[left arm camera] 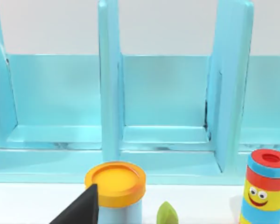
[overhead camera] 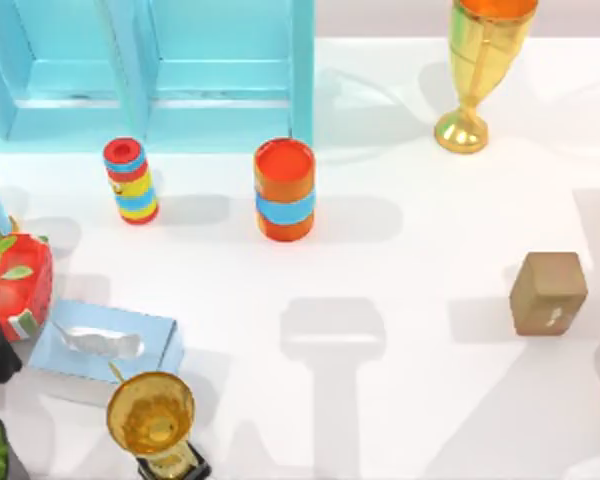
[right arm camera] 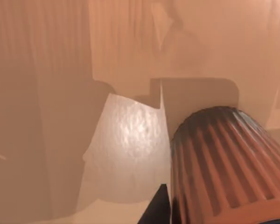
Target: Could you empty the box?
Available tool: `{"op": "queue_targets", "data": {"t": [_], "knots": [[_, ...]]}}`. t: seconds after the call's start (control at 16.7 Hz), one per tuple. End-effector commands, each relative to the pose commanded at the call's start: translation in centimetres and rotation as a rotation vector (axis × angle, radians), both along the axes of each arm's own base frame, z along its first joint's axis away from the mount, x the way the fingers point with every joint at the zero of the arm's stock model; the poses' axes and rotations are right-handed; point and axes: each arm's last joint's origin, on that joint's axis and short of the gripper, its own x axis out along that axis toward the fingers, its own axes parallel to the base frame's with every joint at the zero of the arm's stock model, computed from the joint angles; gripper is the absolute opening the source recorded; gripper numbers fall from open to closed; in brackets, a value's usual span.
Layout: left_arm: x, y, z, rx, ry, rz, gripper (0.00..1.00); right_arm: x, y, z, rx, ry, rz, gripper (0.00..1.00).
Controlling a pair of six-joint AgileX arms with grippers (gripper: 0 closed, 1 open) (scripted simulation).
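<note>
here, right gripper beside ribbed cylinder, brown interior.

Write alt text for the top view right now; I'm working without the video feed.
A white table seen from above, with a light blue compartmented shelf at the back left. In front of it stand a striped red-topped canister and an orange can with a blue band. A gold trophy cup stands back right, a brown box at right, a tissue box and another gold trophy front left.

Simulated tabletop: plain white table
</note>
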Motion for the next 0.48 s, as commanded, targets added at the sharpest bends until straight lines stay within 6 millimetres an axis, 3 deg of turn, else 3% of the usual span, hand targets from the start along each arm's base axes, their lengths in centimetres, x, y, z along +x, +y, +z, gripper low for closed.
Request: {"op": "queue_targets", "data": {"t": [0.3,0.48], "knots": [[0.0,0.0,0.0,0.0,0.0,0.0,1.0,1.6,1.3,1.5,-0.012,-0.061,0.019,0.0],[0.0,0.0,0.0,0.0,0.0,0.0,1.0,3.5,2.5,4.3,-0.025,-0.138,0.049,0.0]]}}
